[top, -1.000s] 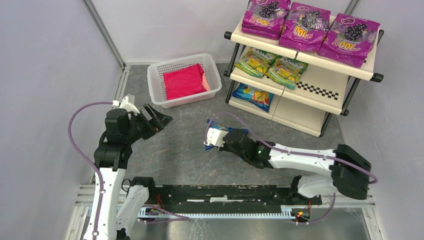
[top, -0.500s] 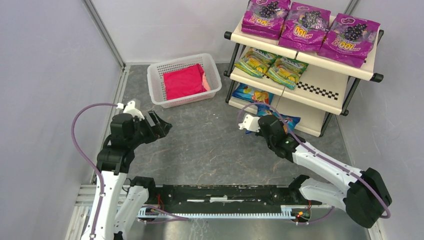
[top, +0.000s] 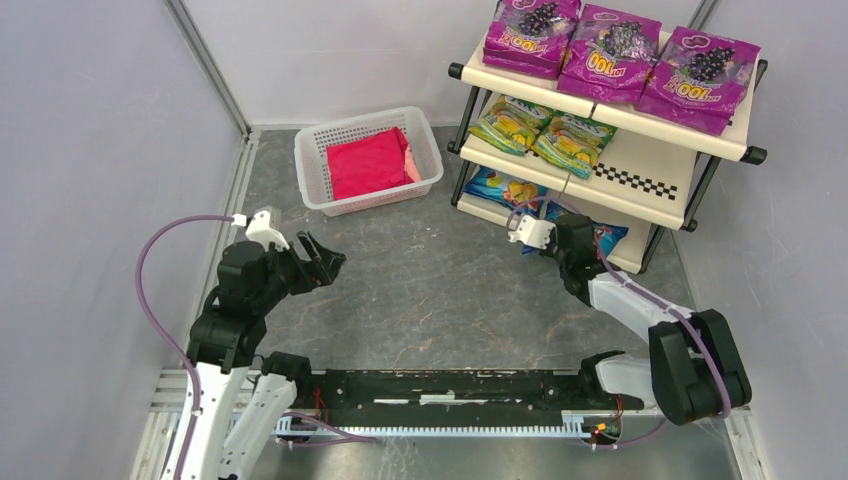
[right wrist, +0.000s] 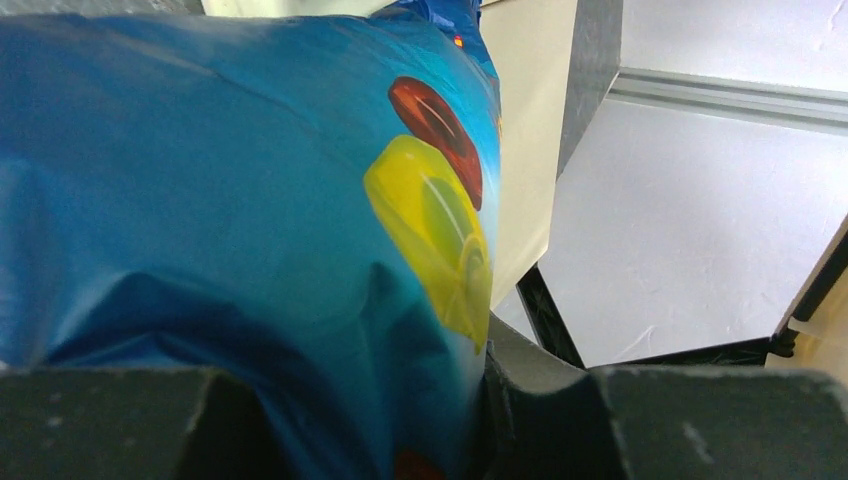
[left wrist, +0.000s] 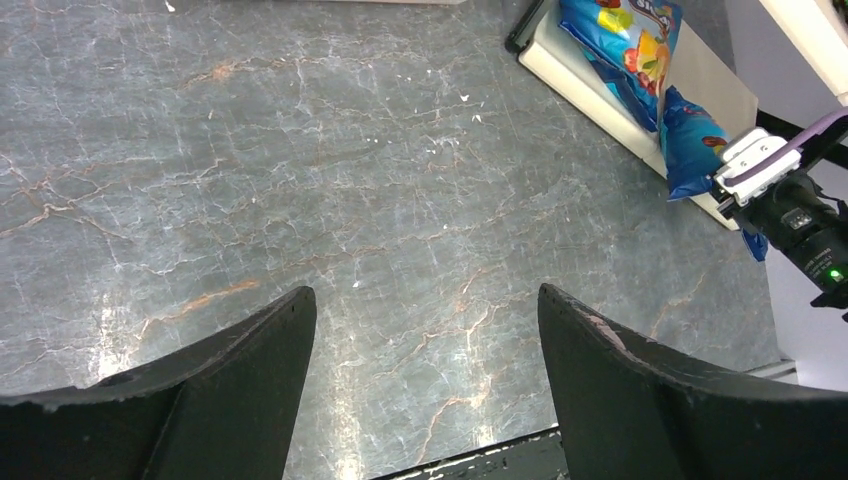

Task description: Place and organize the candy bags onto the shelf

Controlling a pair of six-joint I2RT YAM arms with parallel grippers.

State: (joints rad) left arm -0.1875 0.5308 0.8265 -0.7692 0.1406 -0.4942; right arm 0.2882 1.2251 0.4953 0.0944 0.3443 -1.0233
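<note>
Blue candy bag [top: 611, 238] at the shelf's [top: 650, 160] bottom-tier front edge, pinched by the right gripper [top: 585, 240]; left gripper [top: 322, 262] well away from the shelf, jaws spread, empty. Left wrist: bag hangs against that tier's edge. Right wrist: bag clamped between both fingers, shelf panel just behind.

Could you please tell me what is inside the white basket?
A folded pink cloth lies inside the basket, covering most of its floor. Anything beneath the cloth is hidden.
</note>
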